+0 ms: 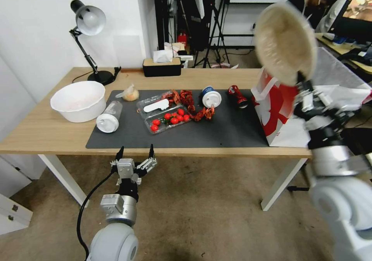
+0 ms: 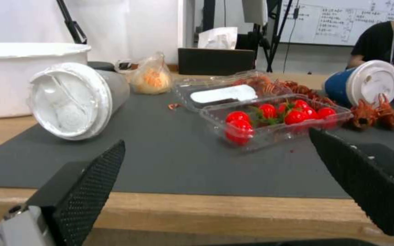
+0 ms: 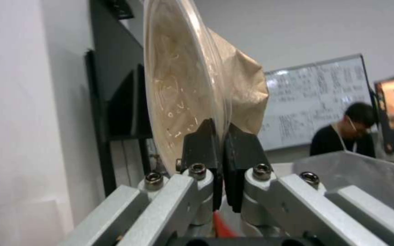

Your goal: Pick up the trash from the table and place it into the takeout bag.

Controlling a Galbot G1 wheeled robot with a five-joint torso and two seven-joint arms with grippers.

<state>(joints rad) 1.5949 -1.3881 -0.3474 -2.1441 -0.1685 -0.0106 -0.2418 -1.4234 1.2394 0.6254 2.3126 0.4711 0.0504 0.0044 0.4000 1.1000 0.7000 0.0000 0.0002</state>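
Right pincer (image 3: 219, 136) clamps rim of beige bowl (image 1: 285, 44), held on edge directly above takeout bag (image 1: 277, 111); we judge drop is straight down. Left pincer (image 1: 135, 152) spread wide, empty, well left of bag, before tabletop (image 1: 46, 133) edge.

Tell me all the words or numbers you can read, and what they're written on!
None can be read.
Takeout bag: a red logo, no letters clear.
Whiteboard: handwriting, too small to read.
Crushed red can: any print too blurred.
Blue-white lidded cup: no readable print.
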